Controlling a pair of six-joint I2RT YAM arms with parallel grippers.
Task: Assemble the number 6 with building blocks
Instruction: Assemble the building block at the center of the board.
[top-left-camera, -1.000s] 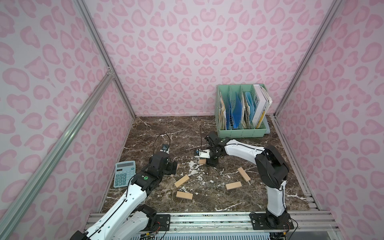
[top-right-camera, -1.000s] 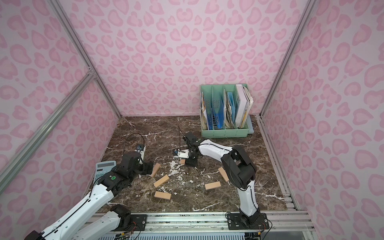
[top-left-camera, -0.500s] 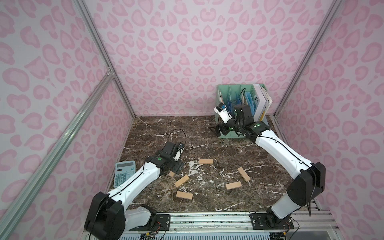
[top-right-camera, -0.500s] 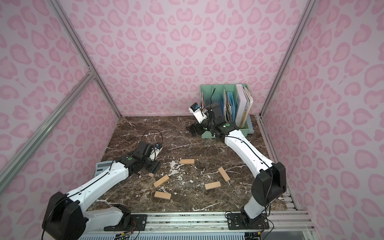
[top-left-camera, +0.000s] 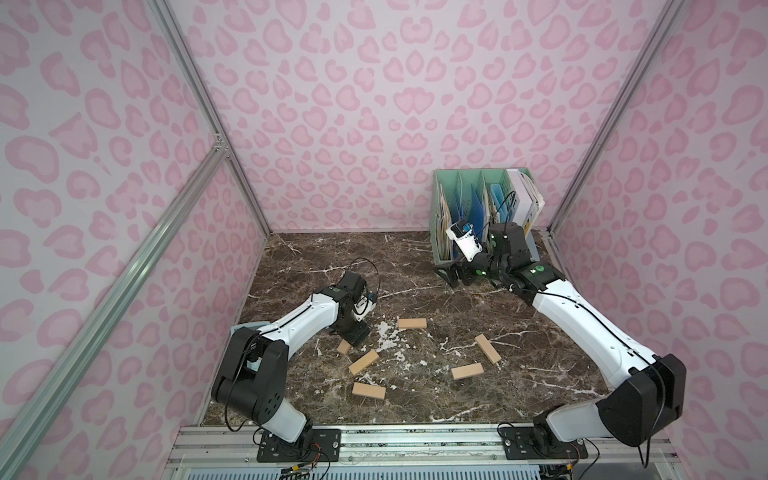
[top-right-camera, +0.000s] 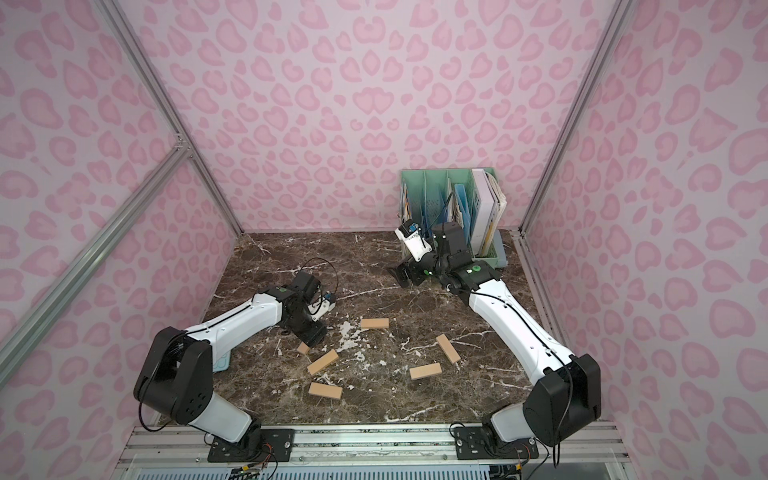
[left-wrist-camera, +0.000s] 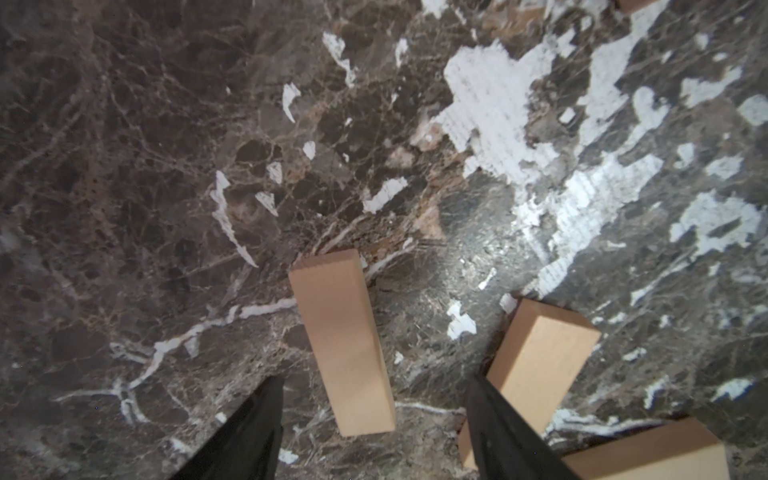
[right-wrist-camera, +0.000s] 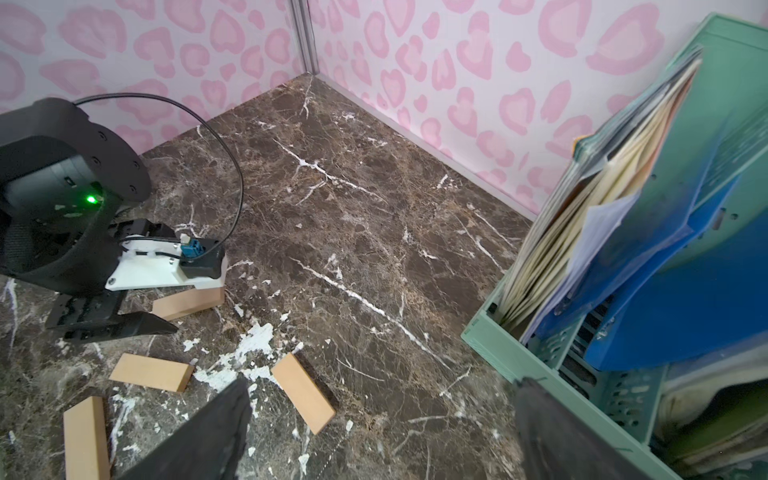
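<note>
Your left fingers (left-wrist-camera: 249, 432) straddle a plank (left-wrist-camera: 340, 345), ungripped; close off-centre and you nudge the neighbouring plank (left-wrist-camera: 536, 357). Right fingers (right-wrist-camera: 199, 436) gape, empty.

In both top views the left arm (top-left-camera: 307, 316) hides most of the calculator (top-left-camera: 245, 327) and the left gripper (top-left-camera: 354, 337) covers one end of a block (top-left-camera: 343, 347), while the left wrist view's edge crops another block (left-wrist-camera: 648, 455) and the right wrist view crops the file rack (right-wrist-camera: 540, 365).

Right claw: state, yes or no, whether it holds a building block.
No, the right claw is open and empty; the building blocks in its wrist view lie flat on the tabletop.
</note>
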